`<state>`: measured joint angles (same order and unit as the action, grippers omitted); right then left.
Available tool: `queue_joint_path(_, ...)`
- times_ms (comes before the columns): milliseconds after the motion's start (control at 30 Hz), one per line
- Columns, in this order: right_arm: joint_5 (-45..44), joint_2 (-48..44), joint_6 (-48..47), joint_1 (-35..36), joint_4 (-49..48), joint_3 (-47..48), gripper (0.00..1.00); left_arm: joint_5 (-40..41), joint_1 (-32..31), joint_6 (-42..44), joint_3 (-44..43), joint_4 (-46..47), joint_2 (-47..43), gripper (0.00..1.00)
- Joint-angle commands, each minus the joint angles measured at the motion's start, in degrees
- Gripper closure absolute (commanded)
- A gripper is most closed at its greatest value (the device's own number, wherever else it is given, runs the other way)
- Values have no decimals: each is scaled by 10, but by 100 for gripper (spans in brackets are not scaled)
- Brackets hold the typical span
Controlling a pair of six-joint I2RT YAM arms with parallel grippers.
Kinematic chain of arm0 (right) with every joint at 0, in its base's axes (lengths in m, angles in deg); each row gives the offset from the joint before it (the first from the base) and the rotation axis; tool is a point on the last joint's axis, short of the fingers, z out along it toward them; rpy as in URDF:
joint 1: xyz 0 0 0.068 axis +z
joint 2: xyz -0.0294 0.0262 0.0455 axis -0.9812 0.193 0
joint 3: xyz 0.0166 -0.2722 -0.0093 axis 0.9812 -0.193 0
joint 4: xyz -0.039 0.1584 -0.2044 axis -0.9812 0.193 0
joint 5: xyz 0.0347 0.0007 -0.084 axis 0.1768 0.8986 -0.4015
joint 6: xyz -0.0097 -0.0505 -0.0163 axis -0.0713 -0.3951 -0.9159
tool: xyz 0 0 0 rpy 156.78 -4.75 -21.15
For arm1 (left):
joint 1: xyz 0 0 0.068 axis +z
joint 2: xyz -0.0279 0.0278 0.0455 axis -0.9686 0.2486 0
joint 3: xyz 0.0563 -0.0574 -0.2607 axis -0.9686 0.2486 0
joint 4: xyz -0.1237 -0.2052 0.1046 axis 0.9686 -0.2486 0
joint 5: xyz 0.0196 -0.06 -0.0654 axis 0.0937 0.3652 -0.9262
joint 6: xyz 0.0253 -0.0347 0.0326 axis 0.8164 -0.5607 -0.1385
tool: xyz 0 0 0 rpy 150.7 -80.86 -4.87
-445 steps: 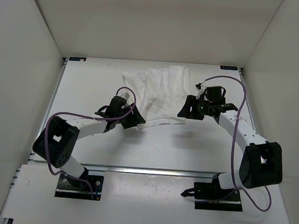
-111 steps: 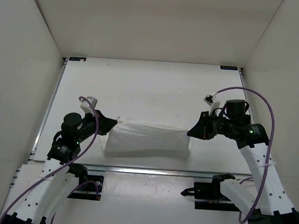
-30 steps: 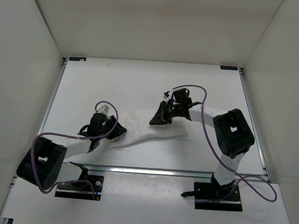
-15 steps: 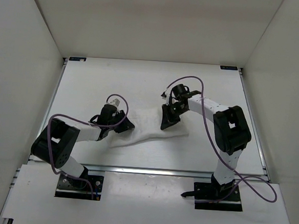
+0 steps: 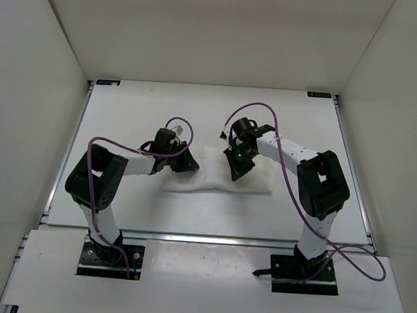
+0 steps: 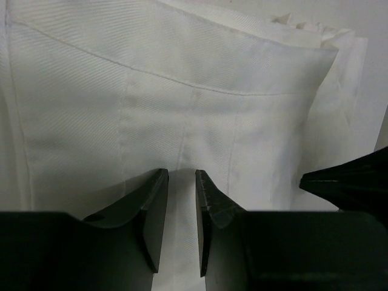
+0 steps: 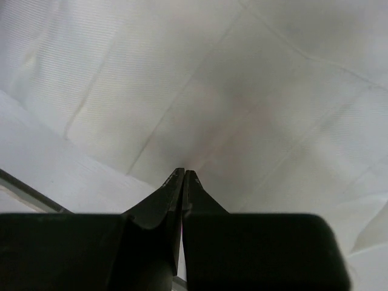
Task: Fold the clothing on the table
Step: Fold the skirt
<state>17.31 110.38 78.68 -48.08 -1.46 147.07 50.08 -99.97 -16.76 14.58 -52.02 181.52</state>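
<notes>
The clothing is thin white cloth, matt and finely ribbed with soft creases, on a smooth matt white table with metal-looking edges, and the left gripper looks like matt black plastic.

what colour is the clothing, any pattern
The clothing is white with fine ribbing, clearest in the left wrist view.

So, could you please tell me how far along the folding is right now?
Done: the clothing lies on the table as a flat folded band. In hand: the left gripper, fingers slightly apart, and the right gripper, fingers shut, both sit over it. Left: probably one more fold across.
</notes>
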Motion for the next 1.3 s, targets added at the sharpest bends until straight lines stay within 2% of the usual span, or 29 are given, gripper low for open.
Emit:
queue_joint_path(0, -32, -67, -5, 16, 8, 40, 100, -30, -3, 21, -18, -31, 7, 64)
queue_joint_path(200, 16, -51, 0, 39, -7, 54, 100, -37, -2, 21, -17, -30, 11, 65)
queue_joint_path(467, 16, 100, 16, 79, 101, 143, 100, -38, 1, 15, -12, -22, 6, 64)
queue_joint_path(667, 14, 75, 33, 71, 97, 156, 100, -48, 5, 13, -3, -5, 0, 64)
queue_joint_path(833, -17, -25, 50, 69, 47, 127, 100, -63, 24, -16, 24, 42, -33, 64)
queue_joint_path(933, -23, -136, 84, 49, -8, 66, 100, -76, 27, -17, 19, 33, -61, 64)
queue_joint_path(1033, 44, -253, 147, -21, -94, -52, 97, -68, 24, -12, 22, 9, -109, 59)
queue_joint_path(1133, 152, -363, 260, -167, -219, -239, 88, -51, 37, -11, 61, 0, -171, 49)
queue_joint_path(1167, 170, -382, 269, -191, -230, -260, 87, -51, 46, -12, 81, -5, -200, 49)
queue_joint_path(1233, 170, -436, 281, -243, -229, -312, 75, -51, 59, -7, 111, -16, -238, 47)
queue_joint_path(1267, 165, -442, 283, -271, -225, -335, 73, -47, 65, -3, 130, -29, -262, 46)
